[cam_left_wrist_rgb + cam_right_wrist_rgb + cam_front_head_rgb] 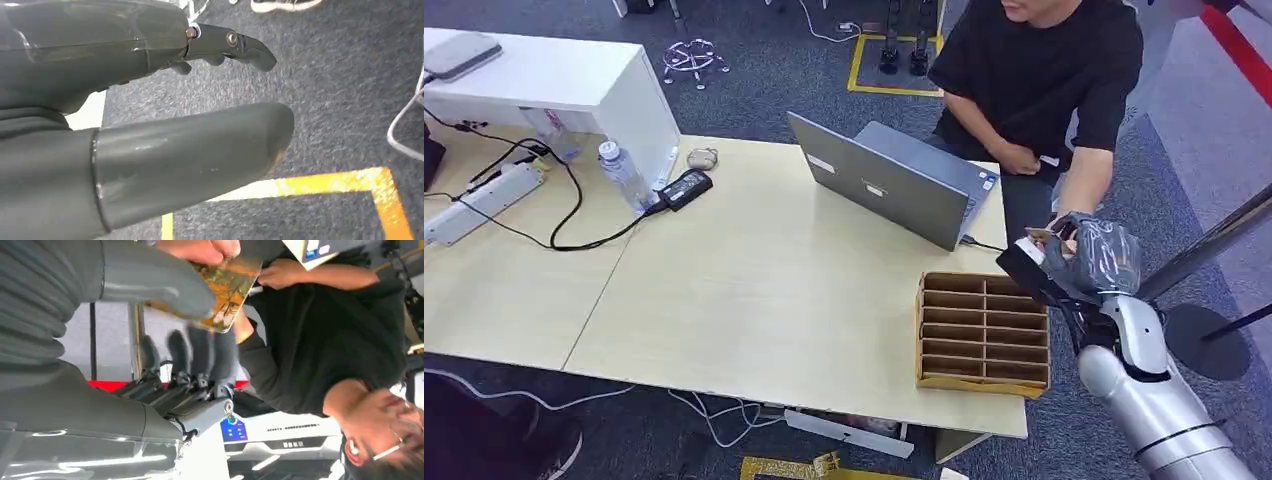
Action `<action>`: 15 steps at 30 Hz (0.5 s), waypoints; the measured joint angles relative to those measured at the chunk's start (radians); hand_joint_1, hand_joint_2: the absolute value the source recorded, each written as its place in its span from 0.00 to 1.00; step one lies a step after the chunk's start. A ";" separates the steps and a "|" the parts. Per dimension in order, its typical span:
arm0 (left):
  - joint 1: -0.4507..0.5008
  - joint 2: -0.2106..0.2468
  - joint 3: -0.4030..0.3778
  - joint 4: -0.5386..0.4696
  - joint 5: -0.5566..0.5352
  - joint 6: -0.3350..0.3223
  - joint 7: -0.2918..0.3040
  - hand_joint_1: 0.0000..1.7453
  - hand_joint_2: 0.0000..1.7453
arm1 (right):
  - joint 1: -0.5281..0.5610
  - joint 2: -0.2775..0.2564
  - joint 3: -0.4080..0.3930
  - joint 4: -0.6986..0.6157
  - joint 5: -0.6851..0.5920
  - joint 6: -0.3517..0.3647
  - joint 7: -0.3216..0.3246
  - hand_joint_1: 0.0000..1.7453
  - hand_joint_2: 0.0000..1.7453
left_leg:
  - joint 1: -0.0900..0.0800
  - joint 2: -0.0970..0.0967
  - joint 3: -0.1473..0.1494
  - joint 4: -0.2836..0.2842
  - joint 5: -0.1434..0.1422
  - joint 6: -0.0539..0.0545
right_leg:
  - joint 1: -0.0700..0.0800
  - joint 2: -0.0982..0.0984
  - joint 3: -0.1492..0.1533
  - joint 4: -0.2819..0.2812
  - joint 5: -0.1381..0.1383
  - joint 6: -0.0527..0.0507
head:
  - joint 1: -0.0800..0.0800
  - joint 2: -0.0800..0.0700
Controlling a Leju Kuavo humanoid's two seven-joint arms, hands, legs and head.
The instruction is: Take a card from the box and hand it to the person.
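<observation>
Card [231, 292] seemingly pinched by right hand [1079, 262], person's fingers [200, 247] gripping it, left hand [150, 115] empty

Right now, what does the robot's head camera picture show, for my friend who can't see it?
The right robot hand holds a card up beside a seated person's hand. Below it a divided cardboard box sits on a pale table, near an open laptop.

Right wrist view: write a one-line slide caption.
Robot hand holds an orange card while a person's fingers pinch its edge.
</observation>
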 joint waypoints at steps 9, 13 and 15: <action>-0.006 0.038 0.000 0.000 0.004 -0.042 0.009 0.00 0.00 | -0.031 0.023 0.013 0.052 0.019 0.015 0.008 0.00 1.00 | 0.000 0.000 0.000 0.000 0.000 0.000 | 0.000 0.000 0.000 0.000 0.000 0.000 | 0.000 0.000; -0.006 0.039 0.000 0.000 0.004 -0.033 -0.005 0.00 0.00 | -0.026 0.027 0.011 0.061 0.003 -0.050 0.002 0.00 1.00 | 0.000 0.000 0.000 0.000 0.000 0.000 | 0.000 0.000 0.000 0.000 0.000 0.000 | 0.001 0.000; -0.004 0.036 -0.001 0.000 0.001 -0.006 -0.012 0.00 0.00 | -0.013 0.027 -0.002 0.061 -0.011 -0.132 -0.006 0.00 1.00 | 0.000 0.000 0.000 0.001 0.000 0.000 | 0.000 0.000 0.000 0.000 0.000 0.000 | 0.000 0.000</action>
